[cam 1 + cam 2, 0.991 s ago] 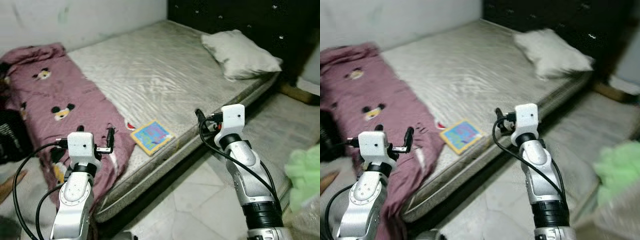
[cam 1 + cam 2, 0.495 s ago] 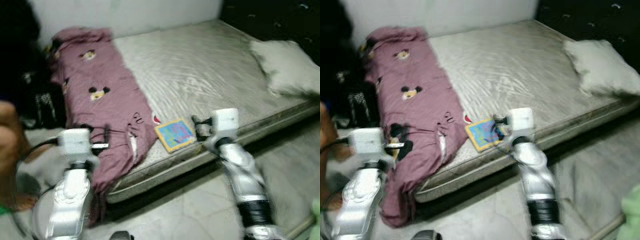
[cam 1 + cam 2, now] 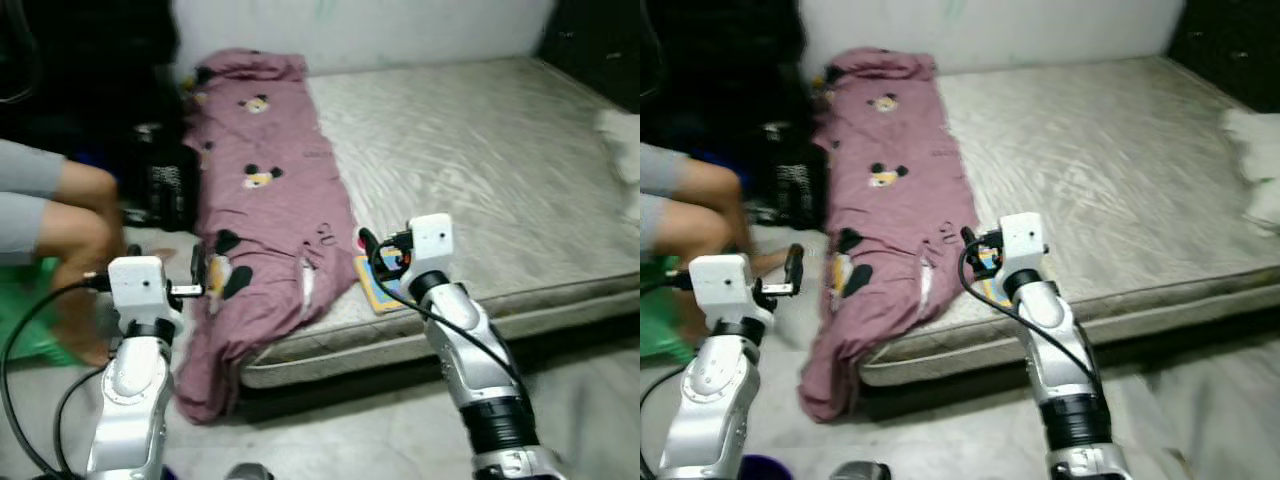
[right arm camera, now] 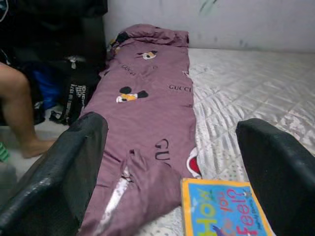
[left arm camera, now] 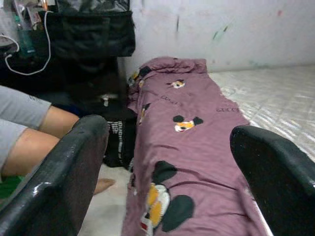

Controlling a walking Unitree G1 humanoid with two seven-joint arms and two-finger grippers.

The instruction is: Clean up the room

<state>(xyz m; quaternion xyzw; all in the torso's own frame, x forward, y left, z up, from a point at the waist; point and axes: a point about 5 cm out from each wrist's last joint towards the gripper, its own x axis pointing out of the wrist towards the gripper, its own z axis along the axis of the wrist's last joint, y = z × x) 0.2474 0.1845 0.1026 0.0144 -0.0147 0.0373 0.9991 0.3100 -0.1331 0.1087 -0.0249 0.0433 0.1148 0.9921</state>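
Observation:
A maroon blanket [image 3: 270,190] printed with cartoon mice lies along the left side of the bare mattress [image 3: 480,160] and hangs over its front corner toward the floor. A colourful children's book [image 4: 226,214] lies on the mattress just beside the blanket's lower end. My right gripper [image 3: 368,243] hovers open just above and in front of the book, partly hiding it in the head views. Off the bed's left front corner my left gripper [image 3: 197,275] is held up open, facing the hanging blanket [image 5: 182,147]. Neither holds anything.
A person's bare legs [image 3: 60,215] sit at the left, over something green [image 3: 20,310] on the floor. A black bag [image 3: 160,185] stands between the legs and the bed. A white pillow [image 3: 625,150] lies at the mattress's far right. Grey tiled floor [image 3: 350,440] runs before the bed.
The camera has swung to the left: the bed and pillow slid right, and the person's legs and black bag came into view. Both arms keep their raised pose, fingers still open.

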